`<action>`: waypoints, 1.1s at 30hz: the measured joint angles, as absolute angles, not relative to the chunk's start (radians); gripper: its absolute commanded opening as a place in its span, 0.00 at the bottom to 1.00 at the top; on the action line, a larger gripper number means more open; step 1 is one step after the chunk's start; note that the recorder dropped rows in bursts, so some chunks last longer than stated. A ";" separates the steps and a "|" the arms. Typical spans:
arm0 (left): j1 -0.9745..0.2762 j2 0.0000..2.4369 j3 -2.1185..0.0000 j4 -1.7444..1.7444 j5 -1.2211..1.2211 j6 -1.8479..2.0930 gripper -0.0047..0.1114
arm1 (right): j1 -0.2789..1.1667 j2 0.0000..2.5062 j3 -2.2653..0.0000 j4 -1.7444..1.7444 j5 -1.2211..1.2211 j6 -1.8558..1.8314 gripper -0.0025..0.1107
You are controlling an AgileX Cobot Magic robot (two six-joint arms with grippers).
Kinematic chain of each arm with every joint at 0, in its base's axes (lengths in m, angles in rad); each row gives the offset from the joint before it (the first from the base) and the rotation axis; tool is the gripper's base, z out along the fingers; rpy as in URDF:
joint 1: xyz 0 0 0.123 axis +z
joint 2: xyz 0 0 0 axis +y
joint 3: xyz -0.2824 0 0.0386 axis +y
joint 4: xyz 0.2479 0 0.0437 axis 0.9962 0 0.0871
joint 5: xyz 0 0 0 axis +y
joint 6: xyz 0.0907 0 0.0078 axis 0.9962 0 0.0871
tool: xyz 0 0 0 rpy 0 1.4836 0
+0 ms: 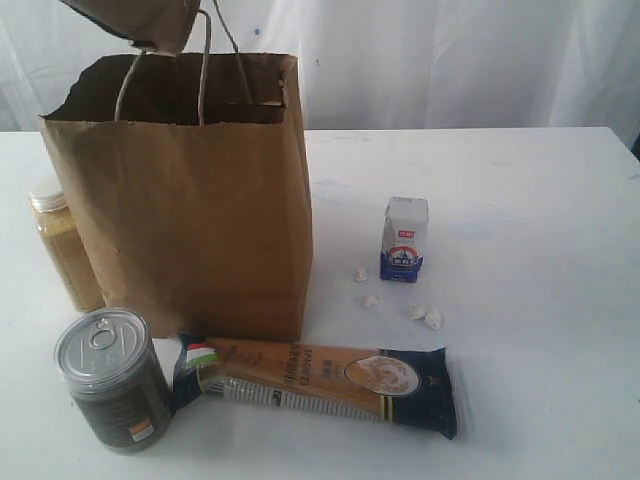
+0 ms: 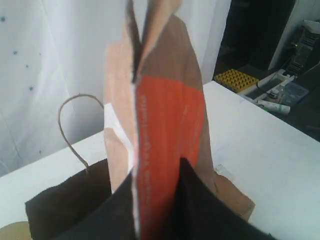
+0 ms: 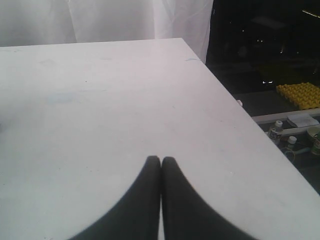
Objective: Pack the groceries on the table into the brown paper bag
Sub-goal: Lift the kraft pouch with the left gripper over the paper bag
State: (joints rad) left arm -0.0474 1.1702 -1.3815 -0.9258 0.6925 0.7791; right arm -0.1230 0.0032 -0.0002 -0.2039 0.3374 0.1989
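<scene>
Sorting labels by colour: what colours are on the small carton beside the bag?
The small carton is white with a blue base; clearest in the exterior view.

The right gripper (image 3: pixel 161 159) is showing two black fingers (image 3: pixel 130 210), smooth and matte. Each is sweeping in from a broad base along a curved outer edge and narrowing to a small rounded tip, with a straight inner edge. The left gripper (image 2: pixel 157 170) is wearing the same dull black finish. Its clearer finger (image 2: pixel 210 210) is tapering to a narrow tip, and shadow is hiding any finer detail on its surface.
</scene>
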 measured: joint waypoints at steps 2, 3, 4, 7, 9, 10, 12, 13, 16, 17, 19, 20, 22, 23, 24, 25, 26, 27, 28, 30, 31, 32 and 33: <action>-0.047 1.189 -1.381 -0.924 0.711 0.783 0.04 | -0.123 0.003 0.000 -0.204 0.337 0.199 0.02; -0.047 1.196 -1.381 -0.920 0.722 0.789 0.04 | -0.123 0.003 0.000 -0.204 0.337 0.199 0.02; -0.047 1.204 -1.381 -0.916 0.730 0.804 0.04 | -0.123 0.003 0.000 -0.204 0.337 0.199 0.02; -0.047 1.213 -1.381 -0.893 0.742 0.869 0.04 | -0.123 0.003 0.000 -0.204 0.337 0.199 0.02; -0.047 1.214 -1.381 -0.887 0.743 0.916 0.04 | -0.123 0.003 0.000 -0.204 0.337 0.199 0.02; -0.047 1.214 -1.383 -0.887 0.743 0.935 0.04 | -0.123 0.003 0.000 -0.204 0.337 0.199 0.02; -0.047 1.214 -1.396 -0.882 0.741 0.961 0.04 | -0.123 0.003 0.000 -0.204 0.337 0.199 0.02; -0.047 1.214 -1.404 -0.882 0.739 0.968 0.04 | -0.123 0.003 0.000 -0.204 0.337 0.199 0.02; -0.047 1.214 -1.436 -0.874 0.729 0.977 0.04 | -0.123 0.003 0.000 -0.204 0.337 0.199 0.02; -0.047 1.214 -1.445 -0.872 0.727 0.979 0.04 | -0.123 0.003 0.000 -0.204 0.337 0.199 0.02; -0.047 1.212 -1.467 -0.870 0.725 0.981 0.04 | -0.123 0.003 0.000 -0.204 0.337 0.199 0.02; -0.047 1.210 -1.477 -0.870 0.725 0.979 0.04 | -0.123 0.003 0.000 -0.204 0.337 0.199 0.02; -0.047 1.204 -1.500 -0.868 0.751 0.968 0.04 | -0.123 0.003 0.000 -0.204 0.337 0.199 0.02; -0.047 1.199 -1.511 -0.868 0.766 0.964 0.04 | -0.123 0.003 0.000 -0.204 0.337 0.199 0.02; -0.047 1.193 -1.527 -0.868 0.792 0.958 0.04 | -0.123 0.003 0.000 -0.204 0.337 0.199 0.02; -0.047 1.188 -1.538 -0.868 0.809 0.958 0.04 | -0.123 0.003 0.000 -0.204 0.337 0.199 0.02; -0.047 1.183 -1.551 -0.868 0.828 0.957 0.04 | -0.123 0.003 0.000 -0.204 0.337 0.199 0.02; -0.047 1.177 -1.565 -0.868 0.845 0.955 0.04 | -0.123 0.003 0.000 -0.204 0.337 0.199 0.02; -0.047 1.173 -1.577 -0.868 0.861 0.955 0.04 | -0.123 0.003 0.000 -0.204 0.337 0.199 0.02; -0.047 1.166 -1.605 -0.851 0.878 0.955 0.04 | -0.123 0.003 0.000 -0.204 0.337 0.199 0.02; -0.047 1.162 -1.615 -0.834 0.877 0.955 0.04 | -0.123 0.003 0.000 -0.204 0.337 0.199 0.02; -0.047 1.160 -1.621 -0.805 0.877 0.955 0.04 | -0.123 0.003 0.000 -0.204 0.337 0.199 0.02; -0.047 1.160 -1.625 -0.767 0.877 0.955 0.04 | -0.123 0.003 0.000 -0.204 0.337 0.199 0.02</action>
